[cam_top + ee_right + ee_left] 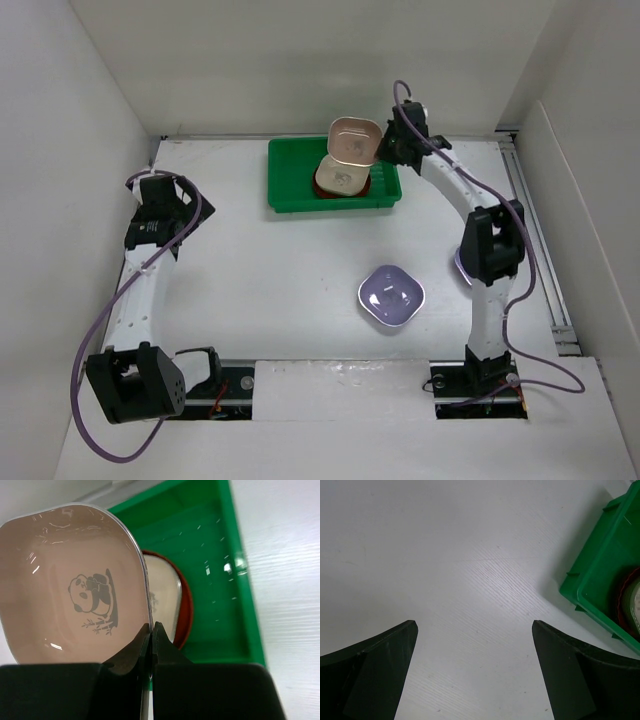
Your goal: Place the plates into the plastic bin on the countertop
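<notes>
Top external view has my right gripper (pixel 388 146) clamped on the rim of a pinkish-brown plate (pixel 354 140), tilted above the far right of the green bin (pixel 290 185), where a cream plate (pixel 338 178) already sits on a red plate (pixel 187 600). My left gripper (pixel 475 670) hangs empty, jaws wide apart, over the countertop (pixel 470 555) left of the bin. Left to do, I judge: set this plate in, then the lavender plate (pixel 391 296) near the middle and a second lavender plate (pixel 459 266) half hidden behind my right arm (pixel 487 250)
</notes>
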Motion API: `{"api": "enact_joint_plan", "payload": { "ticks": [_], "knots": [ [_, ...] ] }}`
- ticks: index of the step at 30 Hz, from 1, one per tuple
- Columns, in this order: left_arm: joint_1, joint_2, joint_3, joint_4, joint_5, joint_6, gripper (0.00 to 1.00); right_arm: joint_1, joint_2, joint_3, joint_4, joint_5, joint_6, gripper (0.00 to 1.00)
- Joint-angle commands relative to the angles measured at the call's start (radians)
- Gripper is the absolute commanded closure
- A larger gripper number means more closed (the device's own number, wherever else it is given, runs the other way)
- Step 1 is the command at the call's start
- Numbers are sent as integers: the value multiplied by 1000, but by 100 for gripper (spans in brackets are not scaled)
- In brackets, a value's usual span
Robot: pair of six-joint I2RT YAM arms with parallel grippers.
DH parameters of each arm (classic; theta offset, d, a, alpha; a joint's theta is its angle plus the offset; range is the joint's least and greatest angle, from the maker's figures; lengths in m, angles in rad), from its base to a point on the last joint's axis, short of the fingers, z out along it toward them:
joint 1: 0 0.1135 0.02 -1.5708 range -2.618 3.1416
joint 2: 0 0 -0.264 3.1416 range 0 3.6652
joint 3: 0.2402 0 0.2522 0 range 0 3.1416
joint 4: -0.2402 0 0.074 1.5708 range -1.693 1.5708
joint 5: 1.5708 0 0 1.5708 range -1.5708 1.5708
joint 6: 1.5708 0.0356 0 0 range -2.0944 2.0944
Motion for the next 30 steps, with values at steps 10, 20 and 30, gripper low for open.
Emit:
{"api": "enact_joint_plan", "payload": {
  "ticks": [10,20,30],
  "knots": [
    [0,-27,-15,21,19,25,0,72,91,24,63,6,208,98],
    [0,-55,-33,51,68,43,0,92,17,-16,31,66,208,26],
    [-424,20,-12,124,210,37,0,193,-417,-328,0,318,90,0]
  ]
}}
